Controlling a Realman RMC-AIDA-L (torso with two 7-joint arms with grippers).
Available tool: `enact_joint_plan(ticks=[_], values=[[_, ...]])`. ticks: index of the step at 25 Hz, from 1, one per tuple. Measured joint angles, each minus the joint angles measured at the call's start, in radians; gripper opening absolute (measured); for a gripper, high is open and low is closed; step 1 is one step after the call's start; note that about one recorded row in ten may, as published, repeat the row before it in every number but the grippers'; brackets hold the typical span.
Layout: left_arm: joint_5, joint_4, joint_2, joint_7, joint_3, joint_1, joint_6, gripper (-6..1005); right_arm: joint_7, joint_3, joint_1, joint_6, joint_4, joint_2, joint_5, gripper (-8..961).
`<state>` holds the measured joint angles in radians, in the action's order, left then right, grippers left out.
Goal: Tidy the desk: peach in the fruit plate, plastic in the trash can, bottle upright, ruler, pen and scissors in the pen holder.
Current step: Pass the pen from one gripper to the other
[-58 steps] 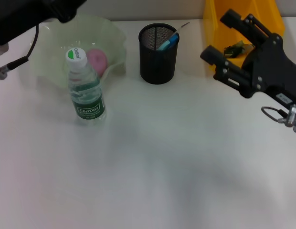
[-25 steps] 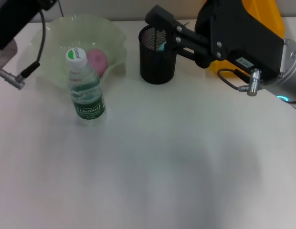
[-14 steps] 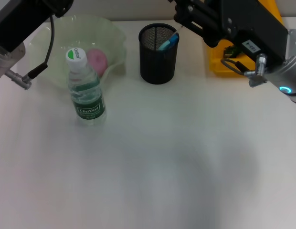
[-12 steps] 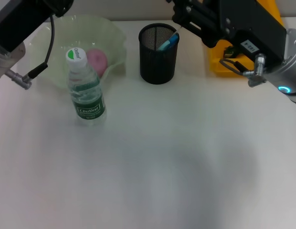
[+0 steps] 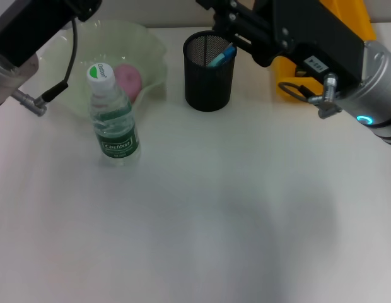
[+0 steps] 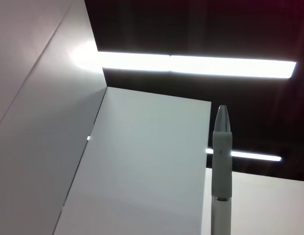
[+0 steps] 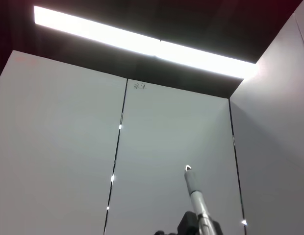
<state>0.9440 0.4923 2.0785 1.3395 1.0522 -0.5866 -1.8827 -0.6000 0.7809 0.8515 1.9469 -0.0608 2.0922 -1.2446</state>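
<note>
Hovering over the far rim of the pen holder (image 5: 209, 76), the right gripper (image 5: 224, 19) sat partly cut by the frame edge; whether its claw was apart, together or clamped on anything could not be told from these views.

The pen (image 5: 222, 55), blue, leaned inside the holder, its top just under the gripper. The peach (image 5: 127, 78) lay in the fruit plate (image 5: 154, 53). The bottle (image 5: 113, 117) stood upright just in front of the plate. The trash can (image 5: 287, 81), yellow, sat behind the right arm. Ruler and scissors were not visible on the desk, and whether they were in the holder was hidden. The left arm (image 5: 31, 31) was parked at the far left with its gripper partly out of view.

Judged step: lifting the right gripper high above the desk, task near its end. To do it well, keep clear of the holder, since a sideways drag could tip the light mesh cup or hook the pen out; keep the wrist away from the trash can wall.
</note>
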Motion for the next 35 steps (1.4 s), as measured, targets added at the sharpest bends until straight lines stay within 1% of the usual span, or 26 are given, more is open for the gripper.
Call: enact_joint_plan(ticks=[19, 24, 35], values=[[-0.001, 0.000, 0.000, -0.003, 0.027, -0.001, -0.015, 242, -0.002, 0.000, 0.017, -0.004, -0.017, 0.000, -0.003, 775], [-0.001, 0.000, 0.000, -0.004, 0.026, -0.002, -0.015, 244, -0.002, 0.000, 0.019, -0.003, -0.018, 0.000, -0.009, 582], [-0.001, 0.000, 0.000, -0.012, 0.025, -0.004, -0.010, 248, -0.003, 0.000, 0.031, -0.008, -0.018, 0.000, -0.033, 582]])
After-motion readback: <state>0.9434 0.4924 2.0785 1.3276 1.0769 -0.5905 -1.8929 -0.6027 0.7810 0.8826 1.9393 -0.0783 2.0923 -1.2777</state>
